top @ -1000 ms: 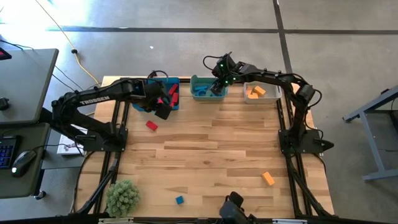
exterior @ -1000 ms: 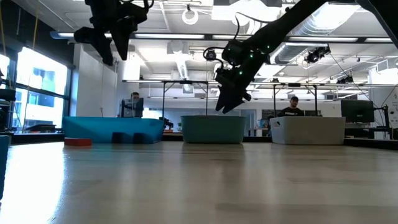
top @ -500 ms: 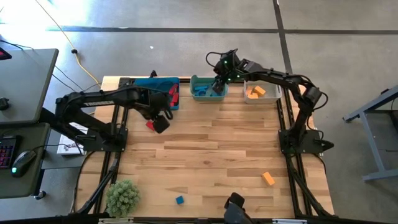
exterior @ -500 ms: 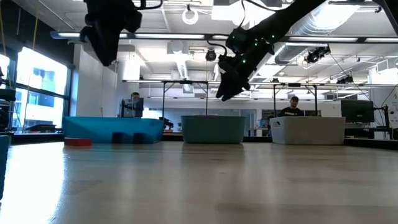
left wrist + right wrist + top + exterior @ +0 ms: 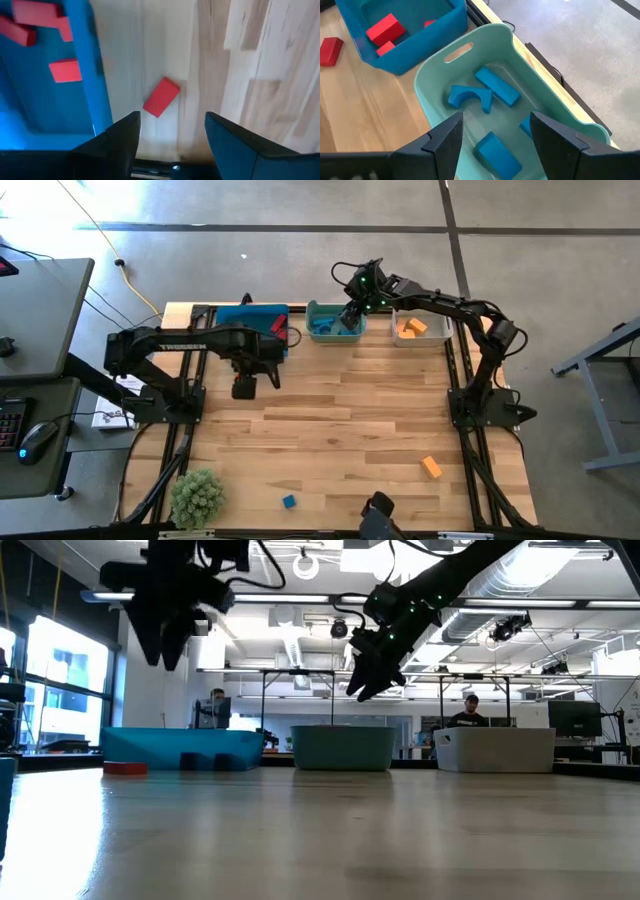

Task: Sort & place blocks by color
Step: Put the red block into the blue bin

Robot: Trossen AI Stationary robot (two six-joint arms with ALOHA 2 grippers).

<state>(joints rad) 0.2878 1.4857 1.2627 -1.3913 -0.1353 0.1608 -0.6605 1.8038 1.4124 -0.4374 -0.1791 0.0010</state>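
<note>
A red block (image 5: 161,96) lies flat on the table just in front of the blue bin (image 5: 250,318), which holds red blocks (image 5: 65,70). My left gripper (image 5: 172,116) hangs open above that block, well clear of the table (image 5: 165,635), and hides it in the high view (image 5: 243,388). My right gripper (image 5: 496,117) is open and empty above the teal bin (image 5: 335,322), which holds several blue blocks (image 5: 494,87). An orange block (image 5: 431,467) and a blue block (image 5: 288,501) lie near the table's near edge.
A white-grey bin (image 5: 420,330) with orange blocks stands to the right of the teal bin at the far edge. A green plant (image 5: 197,497) sits at the near left corner. People and tables show in the room behind (image 5: 470,710).
My left gripper has moved from the blue bin's near edge toward the table's near edge and a little left, turning about, and now stands over the red block on the table. My right gripper has risen a little over the teal bin.
</note>
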